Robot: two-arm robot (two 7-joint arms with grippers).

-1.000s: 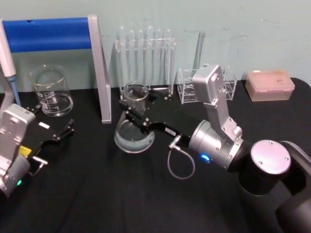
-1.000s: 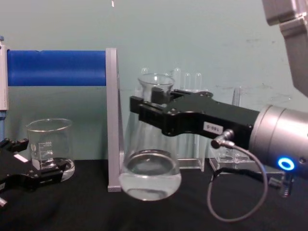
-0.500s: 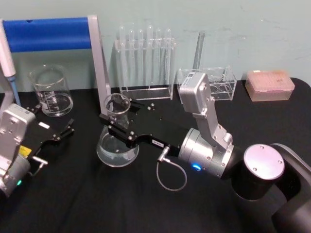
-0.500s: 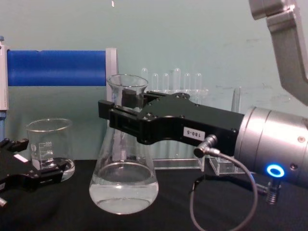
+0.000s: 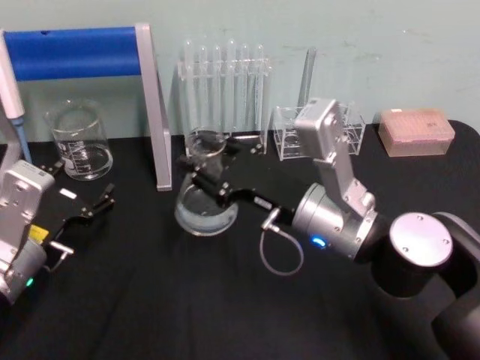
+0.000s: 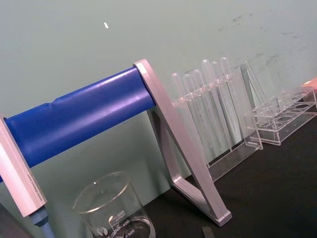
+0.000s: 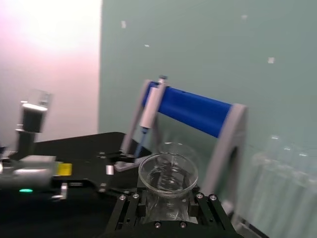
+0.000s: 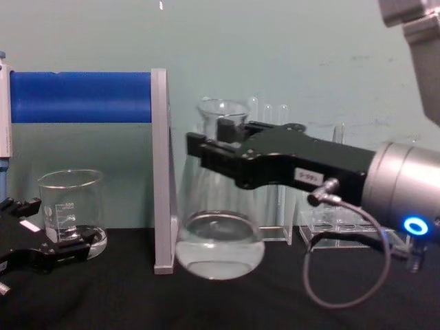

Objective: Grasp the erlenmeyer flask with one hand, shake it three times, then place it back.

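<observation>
The erlenmeyer flask (image 5: pixel 201 214) is clear glass with some liquid in its wide base. It hangs a little above the black table, left of centre. My right gripper (image 5: pixel 201 174), the hand, is shut on its neck just under the flared rim. In the chest view the flask (image 8: pixel 220 240) sits under the black right gripper (image 8: pixel 218 141). The right wrist view looks down into the flask's mouth (image 7: pixel 168 173) between the right gripper's fingers (image 7: pixel 130 210). My left gripper (image 5: pixel 84 196) rests open at the table's left edge, away from the flask.
A glass beaker (image 5: pixel 79 142) stands at the back left, under a blue-barred grey stand (image 5: pixel 154 112) that holds a pipette (image 5: pixel 13 97). Behind the flask are a test tube rack (image 5: pixel 223 90), a small clear rack (image 5: pixel 322 131) and a pink tip box (image 5: pixel 416 131). The near table is bare black.
Half a second ago the flask was swung left and lower, nearer the table. It has now swung back right and up, close to where it was a second ago. The left arm stayed still.
</observation>
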